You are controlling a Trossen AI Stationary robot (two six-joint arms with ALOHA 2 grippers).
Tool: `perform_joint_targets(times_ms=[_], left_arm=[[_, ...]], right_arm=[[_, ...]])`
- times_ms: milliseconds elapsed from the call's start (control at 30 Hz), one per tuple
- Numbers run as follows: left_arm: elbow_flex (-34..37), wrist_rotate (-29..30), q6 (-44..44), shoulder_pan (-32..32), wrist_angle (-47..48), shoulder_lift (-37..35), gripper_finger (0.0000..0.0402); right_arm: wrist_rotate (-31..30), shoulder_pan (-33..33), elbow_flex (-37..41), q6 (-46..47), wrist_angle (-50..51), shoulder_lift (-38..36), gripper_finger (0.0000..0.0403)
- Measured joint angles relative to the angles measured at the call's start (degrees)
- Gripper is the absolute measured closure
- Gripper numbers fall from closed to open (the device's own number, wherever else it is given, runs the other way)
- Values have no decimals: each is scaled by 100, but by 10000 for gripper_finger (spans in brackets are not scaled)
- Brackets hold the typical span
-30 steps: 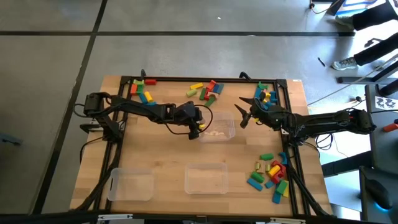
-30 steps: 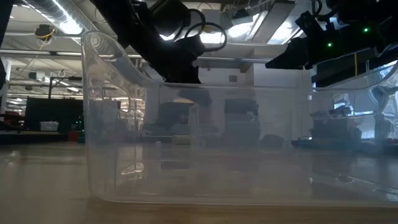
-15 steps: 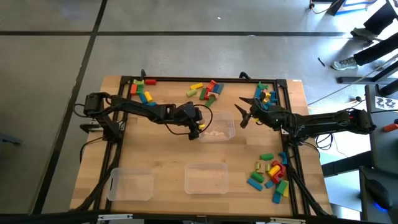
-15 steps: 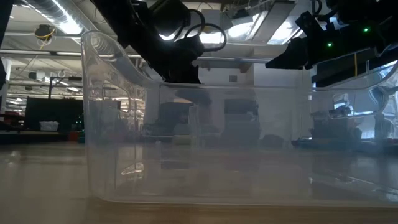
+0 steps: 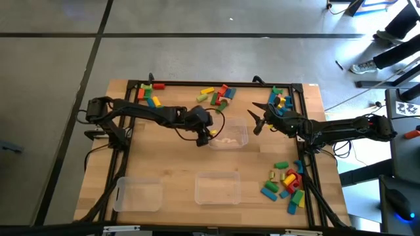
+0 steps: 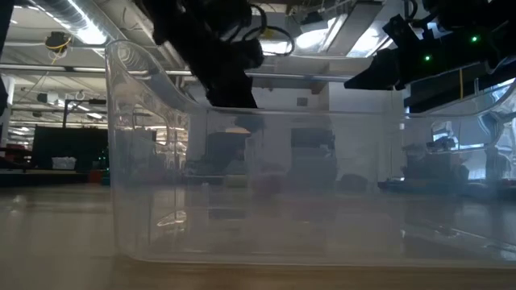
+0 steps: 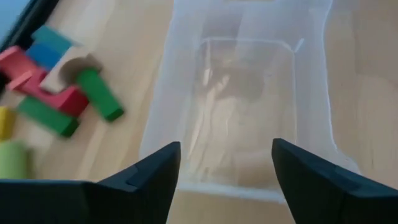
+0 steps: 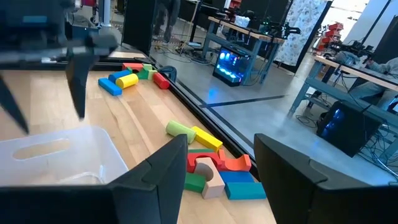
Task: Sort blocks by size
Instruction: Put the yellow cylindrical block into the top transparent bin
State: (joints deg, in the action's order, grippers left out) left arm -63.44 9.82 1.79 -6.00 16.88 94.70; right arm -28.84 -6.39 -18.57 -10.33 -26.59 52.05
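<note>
Painted blocks lie in loose heaps on the table: at the far middle [image 5: 216, 96], far left [image 5: 149, 95], far right [image 5: 281, 101] and near right [image 5: 286, 183]. A clear tray [image 5: 230, 135] stands at mid-table. My left gripper [image 5: 209, 136] hangs over the tray's left end, open, with nothing between its fingers [image 7: 225, 146]. A faint pale shape [image 7: 250, 163] shows inside the tray; I cannot make it out. My right gripper [image 5: 252, 120] hovers to the tray's right, open and holding nothing [image 8: 219, 142].
Two more clear trays stand near the front edge, one at the left [image 5: 139, 195] and one in the middle [image 5: 218, 188]. A black frame [image 5: 216, 84] runs along the table's far and side edges. Bare wood lies between the mid tray and the front trays.
My left gripper has risen a little above the tray's left end. The right arm has kept still.
</note>
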Motion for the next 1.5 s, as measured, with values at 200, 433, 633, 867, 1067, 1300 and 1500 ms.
perform_joint_targets(times_ms=[200, 433, 633, 867, 1067, 1300, 1500], left_arm=[[-129, 755, 317, -90, 1077, -640, 166], [1, 1863, 886, -440, 1923, -1464, 174], [40, 2880, 1611, -984, 2711, -1659, 176], [48, 2963, 2331, -1692, 3202, -1490, 176], [48, 2908, 2501, -2137, 3235, -1188, 176], [48, 2860, 2761, -2505, 3457, -746, 176], [48, 2828, 3031, -2720, 3708, -383, 176]], right_arm=[[0, 0, 0, 0, 26, 2, 217], [0, 0, 0, 0, 22, 2, 217], [-1, 0, 0, 0, 25, 2, 217], [0, 0, 0, 0, 26, 2, 217], [-2, 0, 0, 0, 28, 2, 217], [-2, -1, 0, 0, 80, 2, 217], [-2, 0, 0, 0, 111, 2, 217]])
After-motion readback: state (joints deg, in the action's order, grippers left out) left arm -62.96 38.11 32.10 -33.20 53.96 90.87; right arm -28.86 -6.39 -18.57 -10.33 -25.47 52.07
